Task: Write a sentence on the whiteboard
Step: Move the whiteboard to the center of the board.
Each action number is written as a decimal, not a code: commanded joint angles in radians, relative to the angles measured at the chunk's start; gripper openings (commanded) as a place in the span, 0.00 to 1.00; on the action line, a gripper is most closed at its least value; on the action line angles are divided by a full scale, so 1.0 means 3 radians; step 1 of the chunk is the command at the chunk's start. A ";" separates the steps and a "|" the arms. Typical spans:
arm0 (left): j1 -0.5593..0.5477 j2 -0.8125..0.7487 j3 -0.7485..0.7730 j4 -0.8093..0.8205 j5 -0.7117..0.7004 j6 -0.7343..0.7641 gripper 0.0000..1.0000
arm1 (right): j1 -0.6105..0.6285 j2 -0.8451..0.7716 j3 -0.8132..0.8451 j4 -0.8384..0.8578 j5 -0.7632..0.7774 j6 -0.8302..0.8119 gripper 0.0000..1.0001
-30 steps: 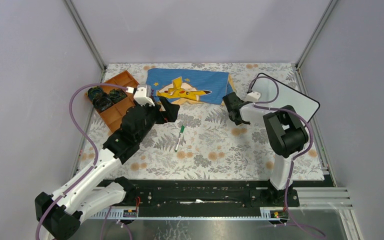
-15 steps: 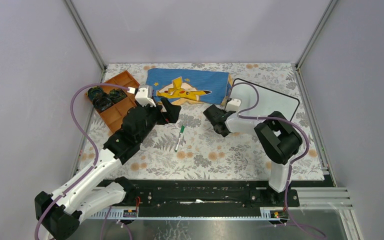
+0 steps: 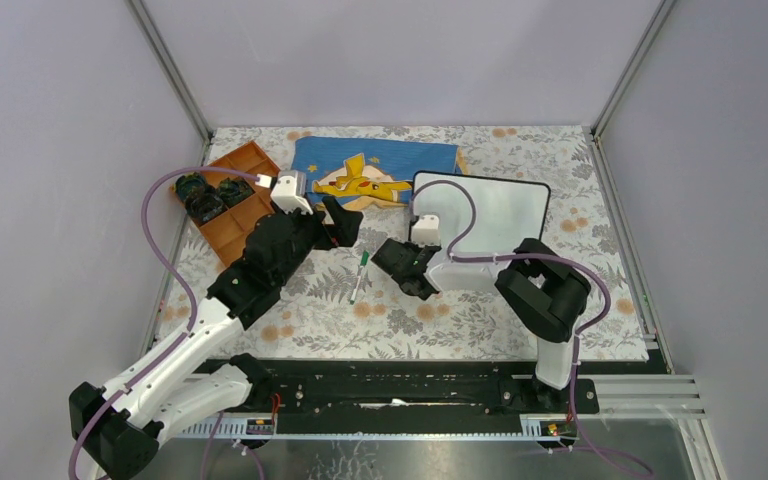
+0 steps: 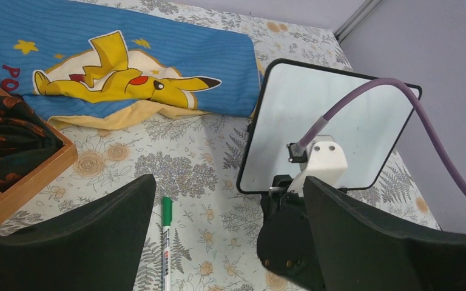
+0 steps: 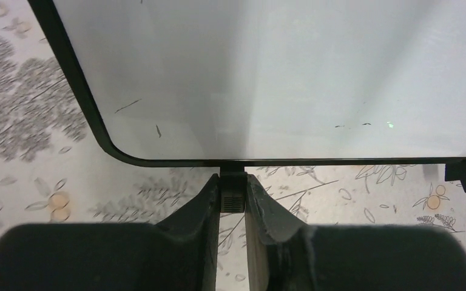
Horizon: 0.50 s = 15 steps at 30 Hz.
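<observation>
Now: right gripper pinches small rectangular glossy white board w/ thin black frame

Board sits centre-right on floral table, just beside blue Pikachu-print cloth. Jaws nearly closed on small black tab at board's edge. Meanwhile left gripper gapes wide, hovering over green-capped white marker pen lying btwn the two grippers.

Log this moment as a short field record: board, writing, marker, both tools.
Board: small glossy white whiteboard with thin black frame, beside the blue Pikachu cloth
Writing: none, only faint specks
Marker: white pen with green cap, lying on the floral table, untouched
Left tool: open, empty, near the pen
Right tool: shut on the whiteboard's black edge foot
</observation>
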 commanded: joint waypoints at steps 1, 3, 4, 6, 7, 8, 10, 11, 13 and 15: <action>-0.0019 -0.0015 0.0041 0.0052 -0.0056 0.0031 0.99 | 0.0144 -0.0069 0.0242 0.0046 0.0413 -0.0249 0.00; -0.0021 -0.0007 0.0039 0.0052 -0.0057 0.0031 0.99 | 0.0173 -0.0011 0.0320 0.0021 0.0431 -0.0257 0.00; -0.0022 -0.0004 0.0039 0.0054 -0.0059 0.0032 0.99 | 0.0181 0.0019 0.0351 -0.0002 0.0443 -0.0248 0.00; -0.0022 0.0001 0.0045 0.0044 -0.0063 0.0035 0.99 | 0.0188 0.0066 0.0401 -0.0053 0.0450 -0.0217 0.00; -0.0022 0.0001 0.0046 0.0042 -0.0064 0.0036 0.99 | 0.0188 0.0080 0.0410 -0.0072 0.0446 -0.0202 0.00; -0.0022 0.0000 0.0045 0.0042 -0.0069 0.0036 0.99 | 0.0188 0.0089 0.0417 -0.0091 0.0442 -0.0183 0.00; -0.0027 0.0005 0.0044 0.0039 -0.0069 0.0036 0.99 | 0.0191 0.0095 0.0406 -0.0106 0.0431 -0.0138 0.00; -0.0027 0.0006 0.0044 0.0039 -0.0072 0.0036 0.99 | 0.0193 0.0095 0.0392 -0.0099 0.0426 -0.0130 0.00; -0.0027 0.0010 0.0049 0.0042 -0.0071 0.0036 0.99 | 0.0192 0.0105 0.0370 -0.0094 0.0415 -0.0117 0.00; -0.0027 0.0013 0.0046 0.0042 -0.0072 0.0036 0.99 | 0.0193 0.0126 0.0364 -0.0089 0.0414 -0.0114 0.00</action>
